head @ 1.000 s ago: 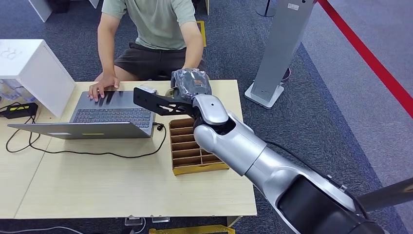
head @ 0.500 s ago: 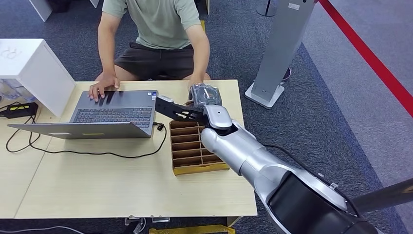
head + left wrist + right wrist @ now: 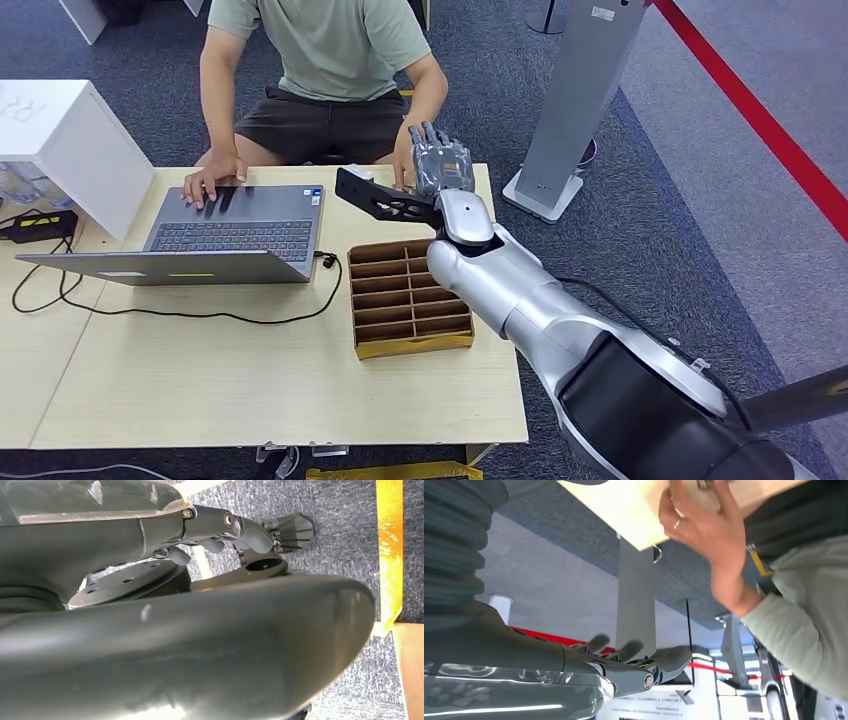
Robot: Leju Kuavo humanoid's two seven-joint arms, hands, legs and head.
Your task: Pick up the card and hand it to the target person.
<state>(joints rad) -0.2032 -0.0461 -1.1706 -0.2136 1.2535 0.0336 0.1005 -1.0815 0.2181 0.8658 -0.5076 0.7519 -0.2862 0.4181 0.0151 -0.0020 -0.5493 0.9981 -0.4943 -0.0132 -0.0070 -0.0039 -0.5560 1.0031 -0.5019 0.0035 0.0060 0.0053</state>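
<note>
My right hand (image 3: 441,165) is raised over the table's far edge, its fingers stretched out and apart with nothing between them; the right wrist view shows the same empty hand (image 3: 634,660). Right beside it a seated person's hand (image 3: 404,170) rests on the table edge. In the right wrist view that person's hand (image 3: 704,527) curls its fingers around something small at the picture's border; I cannot tell whether it is the card. My left hand (image 3: 235,530) hangs beside my body over the carpet, fingers apart and empty.
A brown cardboard divider box (image 3: 410,300) stands on the wooden table (image 3: 200,380) under my right arm. An open laptop (image 3: 230,225) with a black cable lies to its left, the person's other hand on it. A white box (image 3: 70,140) sits far left; a grey pillar (image 3: 575,100) stands right.
My right arm swung right and away from me, from over the laptop's corner to the table's far edge. Its curled fingers have straightened and spread. The person's hand stayed at the edge beside it.
</note>
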